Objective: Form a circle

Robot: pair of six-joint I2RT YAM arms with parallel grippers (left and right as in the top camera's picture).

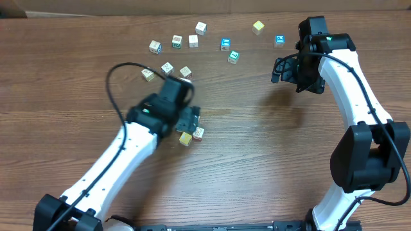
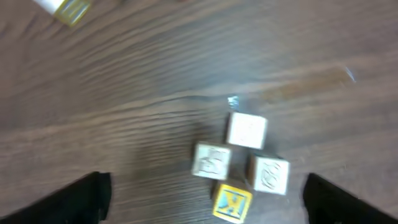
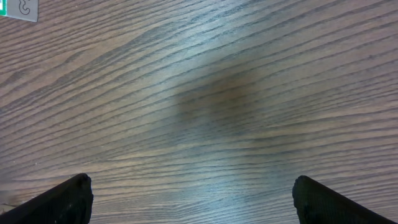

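Note:
The circle is only a tight cluster of tiny cubes [image 2: 247, 130]: three whitish ones with faint prints and a yellow one [image 2: 232, 202] with a blue print at the near side. From overhead only the yellow cube [image 1: 185, 138] and a whitish cube with red print [image 1: 198, 133] show beside the arm. My left gripper [image 2: 205, 186] hangs open just over the cluster, its fingers [image 2: 84, 199] wide apart and touching no cube. My left gripper [image 1: 187, 120] hides the rest of the cluster from overhead. My right gripper [image 3: 191, 186] is open over bare wood at the far right [image 1: 286, 69].
Several loose cubes lie scattered along the far side of the table, from a whitish one [image 1: 155, 46] through blue-printed ones [image 1: 225, 43] to a yellowish one [image 1: 258, 27]. Three more [image 1: 167, 67] sit just behind the left gripper. A green-printed cube [image 3: 18, 7] shows at the right wrist view's corner.

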